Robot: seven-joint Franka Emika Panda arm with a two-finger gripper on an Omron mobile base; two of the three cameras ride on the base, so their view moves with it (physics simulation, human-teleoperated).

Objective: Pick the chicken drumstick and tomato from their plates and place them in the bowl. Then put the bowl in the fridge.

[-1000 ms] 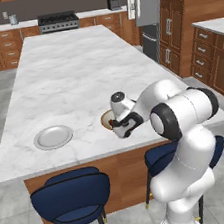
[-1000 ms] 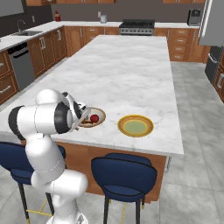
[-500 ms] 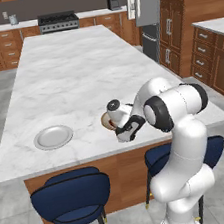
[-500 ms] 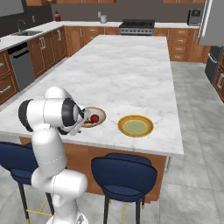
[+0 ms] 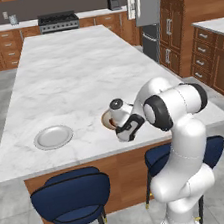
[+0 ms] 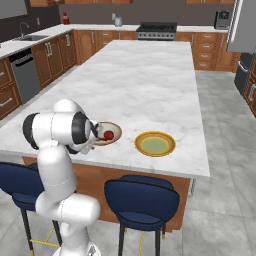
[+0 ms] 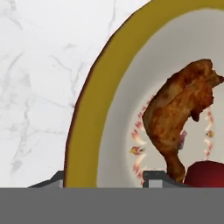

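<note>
Fingers (image 7: 151, 178) hover low over the bowl (image 7: 89, 109), grip state unclear; drumstick (image 7: 181, 118) and tomato (image 7: 205, 174) lie inside, so grasp the rim squarely, keeping it level.

bowl (image 5: 106, 120) half behind arm, tomato (image 7: 205, 174) cut off

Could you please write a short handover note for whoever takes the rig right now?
Hand: low at the near rim of the bowl; open or shut cannot be told.
Chicken drumstick and tomato both lie in the bowl.
Grey plate and yellow-rimmed plate sit on the island.
Done: both foods in the bowl.
Left: grasp the bowl and put it in the fridge.
</note>
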